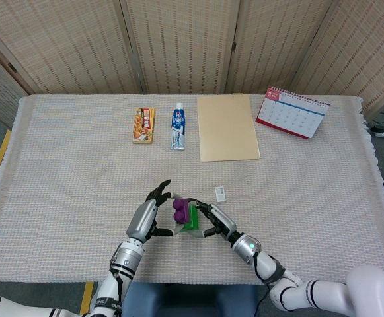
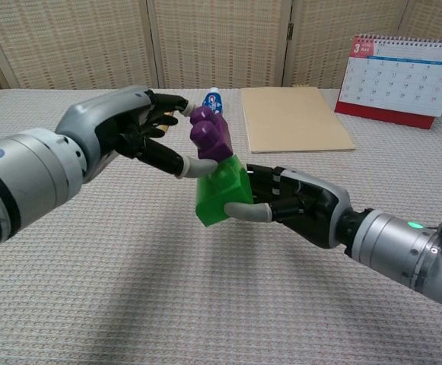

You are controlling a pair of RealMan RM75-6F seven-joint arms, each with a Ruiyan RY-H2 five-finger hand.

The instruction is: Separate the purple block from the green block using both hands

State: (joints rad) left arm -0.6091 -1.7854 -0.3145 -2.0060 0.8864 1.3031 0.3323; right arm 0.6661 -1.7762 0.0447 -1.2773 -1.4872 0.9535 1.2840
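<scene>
A purple block (image 2: 210, 134) sits on top of a green block (image 2: 221, 191), both held above the table between my two hands and tilted. My left hand (image 2: 133, 130) pinches the purple block between thumb and a fingertip. My right hand (image 2: 297, 206) grips the green block from the right and below. In the head view the purple block (image 1: 179, 209) and the green block (image 1: 193, 217) show between the left hand (image 1: 148, 216) and the right hand (image 1: 214, 221). The two blocks still touch.
Along the table's far side lie a snack packet (image 1: 143, 125), a toothpaste tube (image 1: 178, 125), a tan folder (image 1: 227, 127) and a desk calendar (image 1: 291, 112). A small white tag (image 1: 221, 193) lies just beyond my hands.
</scene>
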